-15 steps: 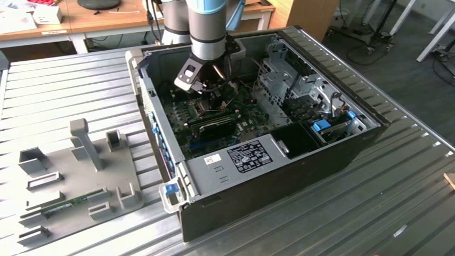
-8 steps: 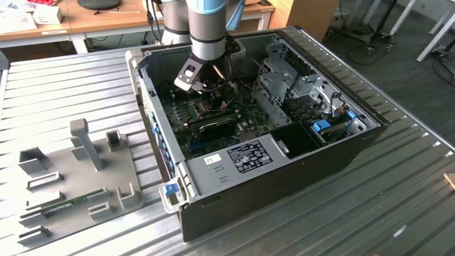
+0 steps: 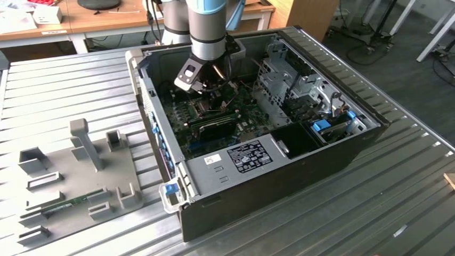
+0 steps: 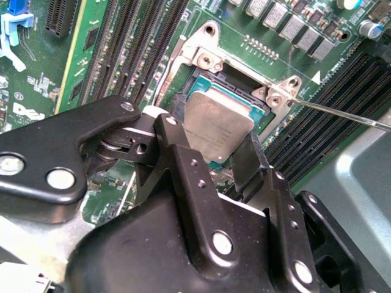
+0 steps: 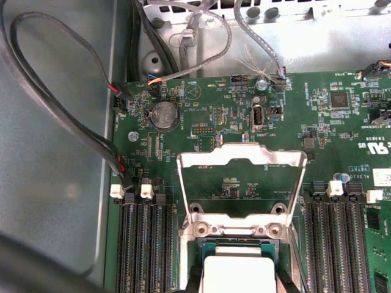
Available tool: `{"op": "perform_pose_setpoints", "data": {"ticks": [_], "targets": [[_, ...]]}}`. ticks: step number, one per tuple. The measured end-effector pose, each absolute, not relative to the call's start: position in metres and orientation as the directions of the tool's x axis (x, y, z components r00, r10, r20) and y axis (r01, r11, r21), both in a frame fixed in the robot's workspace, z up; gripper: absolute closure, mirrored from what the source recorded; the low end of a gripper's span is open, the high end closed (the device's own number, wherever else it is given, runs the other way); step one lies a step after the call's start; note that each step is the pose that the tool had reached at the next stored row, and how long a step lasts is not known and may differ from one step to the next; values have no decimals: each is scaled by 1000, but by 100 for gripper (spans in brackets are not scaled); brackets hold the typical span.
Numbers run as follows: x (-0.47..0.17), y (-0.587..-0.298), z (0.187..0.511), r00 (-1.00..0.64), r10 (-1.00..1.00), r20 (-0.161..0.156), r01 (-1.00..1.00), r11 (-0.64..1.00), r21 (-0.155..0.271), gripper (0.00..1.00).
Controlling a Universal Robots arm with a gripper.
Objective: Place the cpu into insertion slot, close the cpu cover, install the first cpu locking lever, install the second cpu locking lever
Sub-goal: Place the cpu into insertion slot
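1. A small, flat, square cpu (image 4: 217, 119) with a dull silver-grey metal top is being clamped between the two black fingers (image 4: 247, 160) of the arm's gripper (image 4: 212, 128), with one finger pressed against each of two opposite edges.
2. The chip is being held directly over the insertion slot (image 4: 227, 78), a small square socket with a black rim. The socket is set in the green circuit board (image 5: 342, 134) inside an open black computer case (image 3: 313, 160). Whether the chip is already being seated cannot be told (it is appearing slightly tilted).
3. The cpu cover (image 5: 195, 160), a thin square silvery metal frame with a large window, is being shown raised on its hinge at one edge of the slot, so the slot is being left uncovered.
4. A thin silvery wire rod (image 4: 342, 113) is being shown angled away from a corner of the socket.
5. A white printed label (image 3: 249, 156) is being shown on the case's inner panel, and white lettering on the board; the print is being left unread.
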State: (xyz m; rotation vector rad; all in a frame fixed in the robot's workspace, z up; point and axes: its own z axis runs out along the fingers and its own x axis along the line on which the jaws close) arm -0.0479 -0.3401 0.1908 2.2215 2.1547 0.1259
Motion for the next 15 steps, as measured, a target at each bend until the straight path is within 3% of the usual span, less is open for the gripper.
{"op": "perform_pose_setpoints", "data": {"ticks": [15], "targets": [[-48, -340, 189, 29, 999, 29, 996, -32, 89, 45]]}}
